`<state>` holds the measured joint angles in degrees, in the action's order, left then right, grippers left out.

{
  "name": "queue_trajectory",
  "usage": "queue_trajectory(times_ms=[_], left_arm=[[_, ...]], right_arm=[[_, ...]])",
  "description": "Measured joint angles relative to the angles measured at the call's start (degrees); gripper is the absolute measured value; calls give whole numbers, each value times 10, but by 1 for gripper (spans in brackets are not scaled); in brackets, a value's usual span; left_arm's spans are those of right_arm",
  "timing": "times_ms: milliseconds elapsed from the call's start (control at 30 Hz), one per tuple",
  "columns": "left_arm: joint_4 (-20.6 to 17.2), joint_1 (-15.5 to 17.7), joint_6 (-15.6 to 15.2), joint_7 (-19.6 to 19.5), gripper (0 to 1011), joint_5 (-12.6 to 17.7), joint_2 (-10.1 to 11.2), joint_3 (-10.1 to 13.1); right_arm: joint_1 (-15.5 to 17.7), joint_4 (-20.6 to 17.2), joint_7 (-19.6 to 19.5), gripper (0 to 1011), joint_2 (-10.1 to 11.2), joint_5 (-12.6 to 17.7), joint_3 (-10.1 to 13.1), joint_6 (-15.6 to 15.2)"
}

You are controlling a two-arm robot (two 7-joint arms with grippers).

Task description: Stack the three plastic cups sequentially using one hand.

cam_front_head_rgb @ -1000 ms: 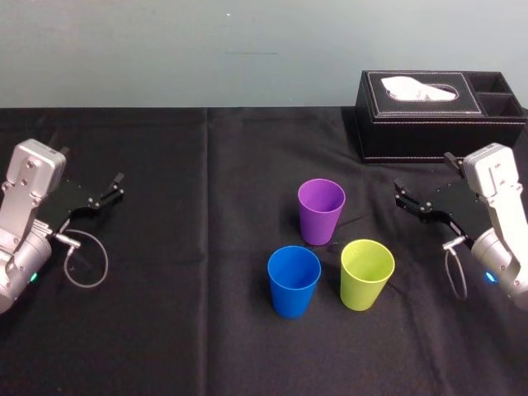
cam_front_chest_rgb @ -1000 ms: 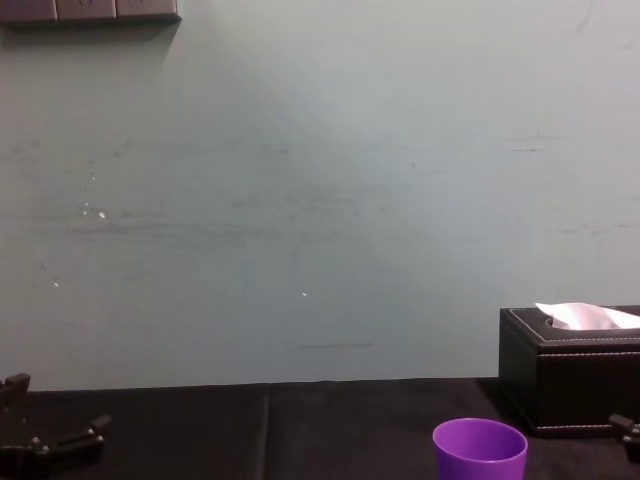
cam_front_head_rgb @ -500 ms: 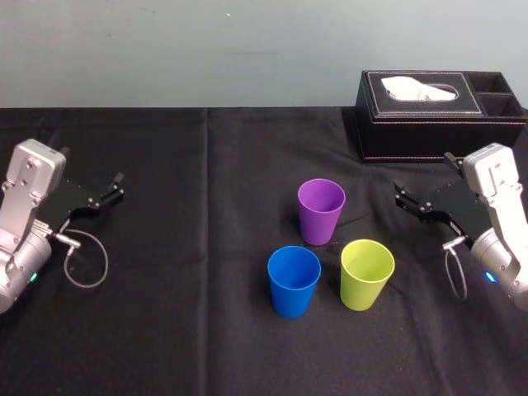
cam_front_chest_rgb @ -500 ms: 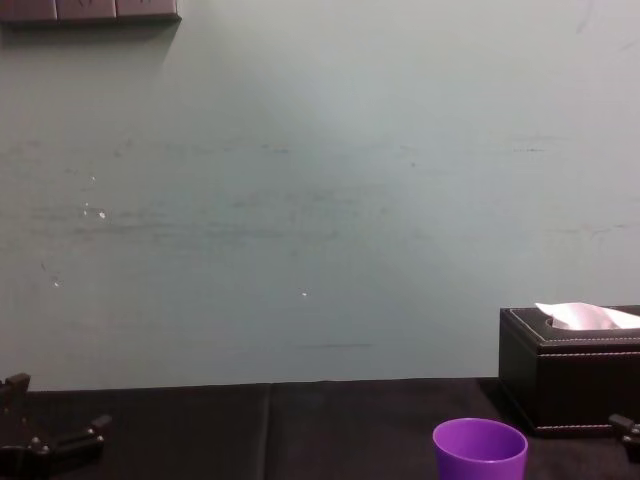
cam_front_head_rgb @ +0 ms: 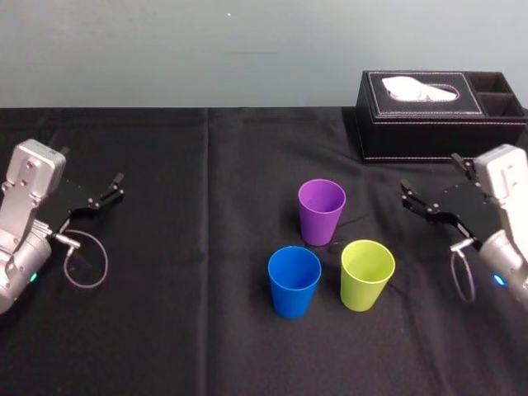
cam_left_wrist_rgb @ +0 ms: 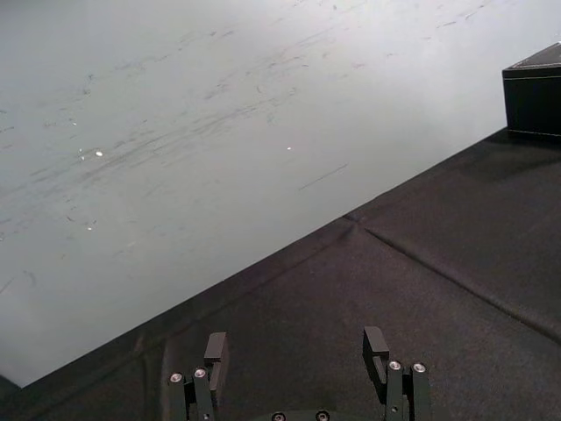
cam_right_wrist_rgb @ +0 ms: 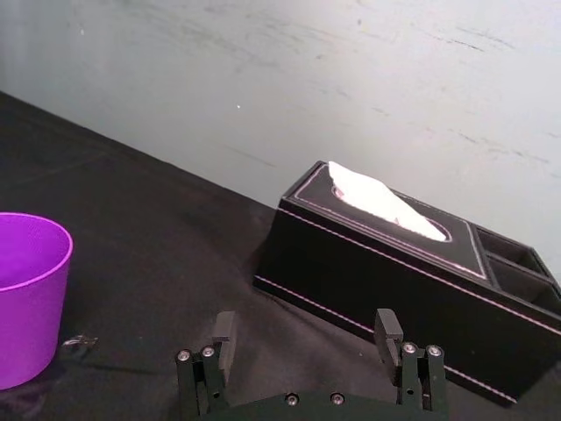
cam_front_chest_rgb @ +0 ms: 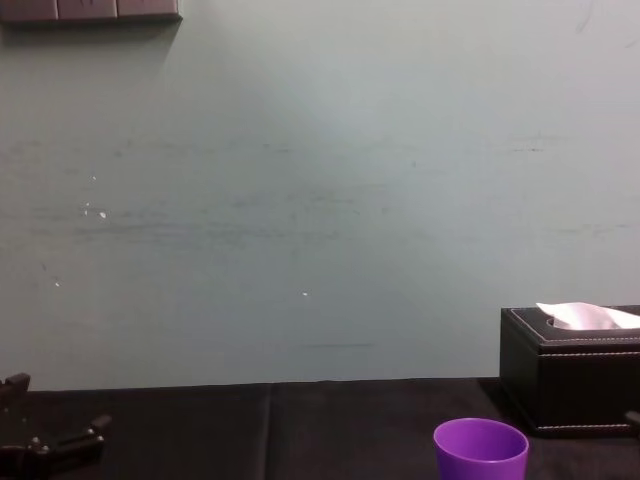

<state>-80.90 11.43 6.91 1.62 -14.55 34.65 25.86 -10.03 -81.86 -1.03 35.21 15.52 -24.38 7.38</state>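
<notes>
Three cups stood unstacked before you.
The purple cup (cam_front_head_rgb: pixel 321 211) sat upright mid-table; the blue cup (cam_front_head_rgb: pixel 294 280) and yellow-green cup (cam_front_head_rgb: pixel 367 274) stood just nearer you, all smooth, tapered, apart; your left gripper (cam_front_head_rgb: pixel 114 188) and right gripper (cam_front_head_rgb: pixel 410 198) hung spread at either side.

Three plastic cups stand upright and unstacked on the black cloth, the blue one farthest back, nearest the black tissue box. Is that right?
Not quite. The head view shows the purple tapered plastic cup farthest back, nearest the black tissue box; the blue plastic cup stands in front, beside the yellow-green plastic cup. Otherwise right.
</notes>
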Motion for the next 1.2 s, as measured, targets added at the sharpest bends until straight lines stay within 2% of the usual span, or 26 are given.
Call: queue_trajectory(times_ms=[100, 233, 333, 433, 533, 633, 667, 767, 967, 1100, 1200], left_arm=[[0, 0, 0, 0, 1011, 0, 0, 0], [0, 0, 0, 0, 1011, 0, 0, 0], [0, 0, 0, 0, 1011, 0, 0, 0], [0, 0, 0, 0, 1011, 0, 0, 0], [0, 0, 0, 0, 1011, 0, 0, 0], [0, 0, 0, 0, 1011, 0, 0, 0], [0, 0, 0, 0, 1011, 0, 0, 0], [0, 0, 0, 0, 1011, 0, 0, 0], [0, 0, 0, 0, 1011, 0, 0, 0], [0, 0, 0, 0, 1011, 0, 0, 0], [0, 0, 0, 0, 1012, 0, 0, 0]], right_arm=[[21, -17, 12, 1003, 8, 22, 19, 4], [64, -62, 34, 1003, 30, 58, 50, 9], [89, -89, 47, 1003, 45, 74, 65, 9], [131, -132, 84, 1003, 77, 111, 89, 5], [158, -156, 109, 1003, 99, 130, 102, 1], [205, -191, 150, 1003, 132, 166, 129, -1], [205, -191, 150, 1003, 132, 166, 129, -1], [248, -216, 187, 1003, 157, 196, 153, 3], [310, -245, 228, 1003, 188, 210, 179, 10], [327, -250, 236, 1003, 193, 201, 180, 9], [327, -249, 237, 1003, 191, 189, 175, 5]])
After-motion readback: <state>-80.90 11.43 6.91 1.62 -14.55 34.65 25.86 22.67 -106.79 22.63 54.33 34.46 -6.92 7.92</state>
